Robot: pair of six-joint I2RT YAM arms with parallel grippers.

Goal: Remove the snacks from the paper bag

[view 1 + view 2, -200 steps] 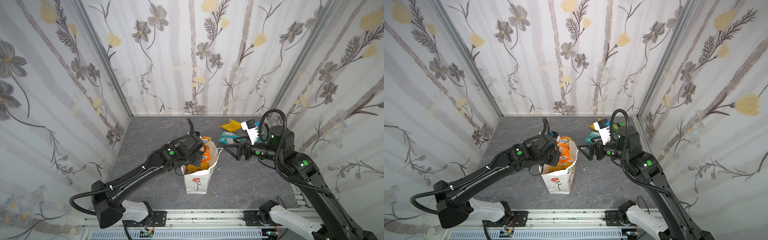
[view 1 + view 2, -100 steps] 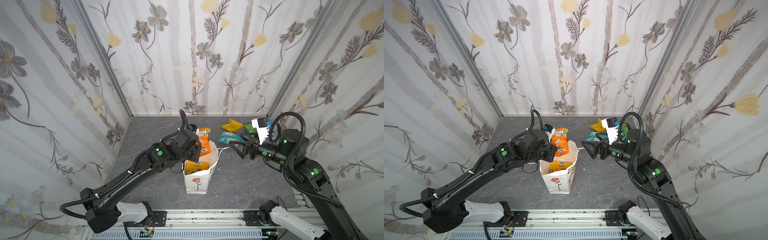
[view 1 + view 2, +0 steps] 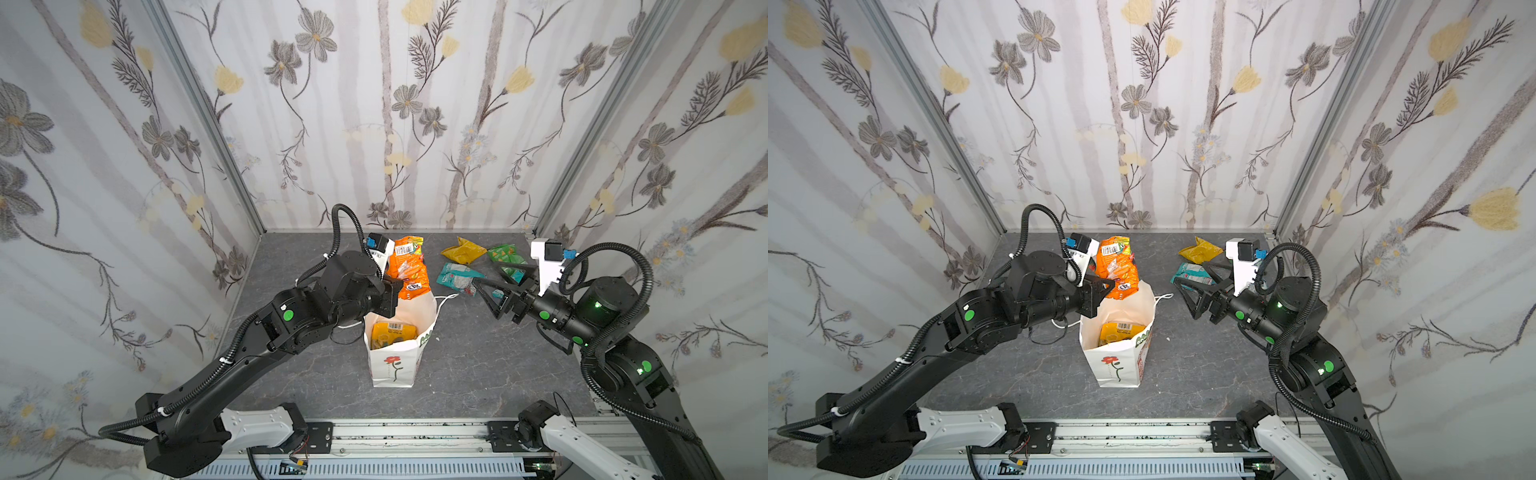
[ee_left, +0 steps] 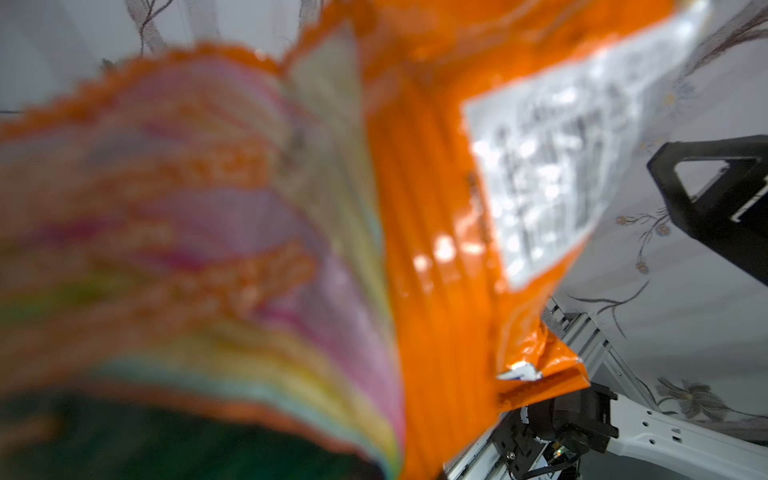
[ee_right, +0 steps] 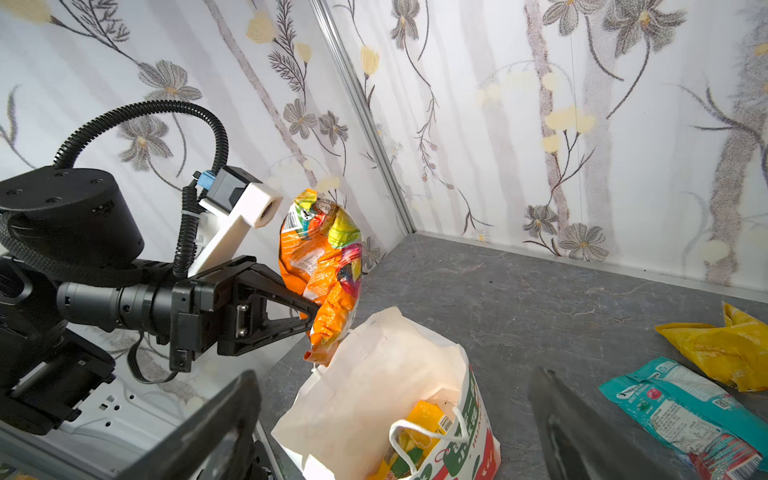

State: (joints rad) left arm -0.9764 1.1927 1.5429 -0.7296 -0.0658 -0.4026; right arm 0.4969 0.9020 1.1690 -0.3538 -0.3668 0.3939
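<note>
Above the mouth of the paper bag (image 3: 392, 365), in a top view, the left jaws are clenched on an orange packet (image 3: 409, 270) lifted clear of the opening. The right jaws are spread wide and empty, just beside the bag. Behind them a yellow packet (image 3: 463, 250), a green packet (image 3: 505, 254) and a teal packet (image 3: 457, 276) lie on the worktop (image 3: 478, 365). One yellow-orange packet (image 3: 392, 332) sits deep inside the bag.

In both top views the bag stands upright with its flower print facing the rail, and the inner packet (image 3: 1121, 332) shows its barcode.

The left wrist view is filled by blurred orange foil (image 4: 436, 249) with a white label, very close to the lens.

The right wrist view shows the grip best: the jaws pinch the orange packet (image 5: 324, 266) low down, most of it standing above them and its bottom corner close to the bag's rim (image 5: 374, 332).

These packets look light, puffy and slippery, so a pinch on a flat sealed edge should hold better than one on the belly. The bag is thin and light and may tip if the last packet drags on its wall.
</note>
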